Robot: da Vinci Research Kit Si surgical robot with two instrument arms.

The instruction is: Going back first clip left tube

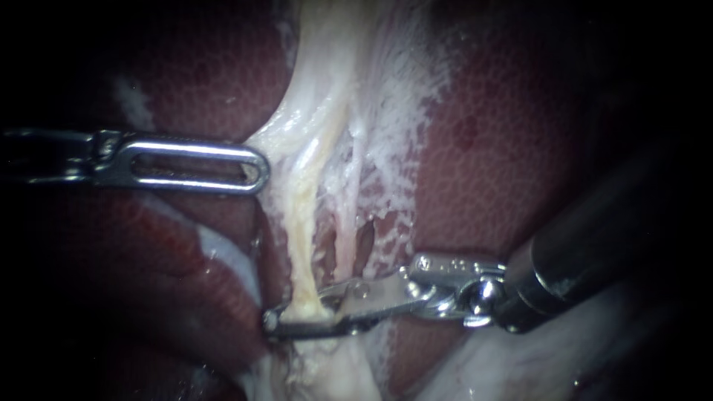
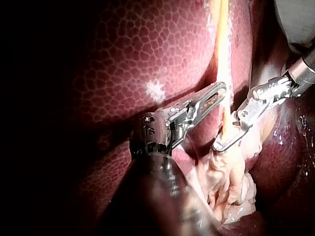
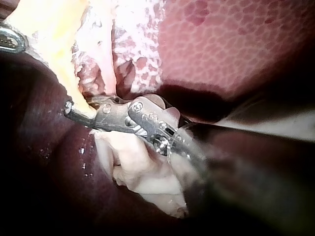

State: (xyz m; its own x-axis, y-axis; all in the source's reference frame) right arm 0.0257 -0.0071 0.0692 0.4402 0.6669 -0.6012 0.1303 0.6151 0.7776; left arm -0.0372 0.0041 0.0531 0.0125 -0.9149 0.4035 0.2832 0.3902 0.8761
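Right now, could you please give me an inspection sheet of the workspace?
Surface: liver, dark red and mottled, lies under everything.
Job's things: left tube, pale yellow, runs down between the right instrument's jaws; no clip made out.
Clutter: nothing seen.
Instruments: right instrument, jaws open around the left tube; left instrument, tip against the pale tissue beside the tube.
Cables: nothing seen.
Surroundings: dark, nothing seen.

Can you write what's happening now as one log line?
left instrument: against white tissue | right instrument: straddling left tube | liver: behind
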